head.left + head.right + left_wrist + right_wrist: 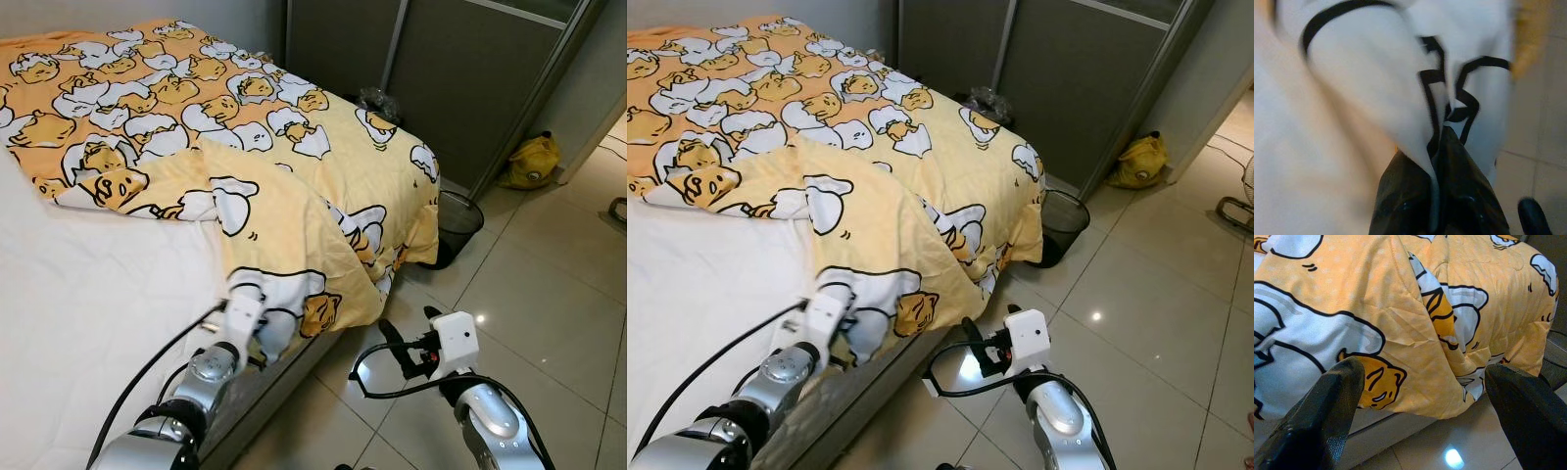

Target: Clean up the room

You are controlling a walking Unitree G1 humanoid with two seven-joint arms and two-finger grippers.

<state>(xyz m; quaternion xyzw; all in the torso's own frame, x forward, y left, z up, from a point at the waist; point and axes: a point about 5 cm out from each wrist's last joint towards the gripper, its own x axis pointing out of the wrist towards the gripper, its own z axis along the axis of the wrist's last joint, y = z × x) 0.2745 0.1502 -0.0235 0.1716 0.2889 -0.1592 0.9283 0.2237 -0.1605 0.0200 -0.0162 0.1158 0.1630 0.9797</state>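
Directly ahead, a bed (88, 294) with a white sheet takes up the scene from nine to twelve o'clock. A yellow quilt (294, 147) printed with cartoon egg figures lies rumpled over its far half, one corner spilling over the bed's edge toward the tiled floor (549, 304). At one o'clock stand dark wardrobe doors (460, 69), with a black mesh waste bin (458, 220) just beside the bed's far corner and a yellow bag (532, 160) at two o'clock. At six o'clock the left gripper (1437, 161) pinches a fold of the hanging quilt corner, fingers closed on the fabric. At five o'clock the right gripper (1422, 396) hovers above the floor near the bed's edge, fingers spread wide and holding nothing.
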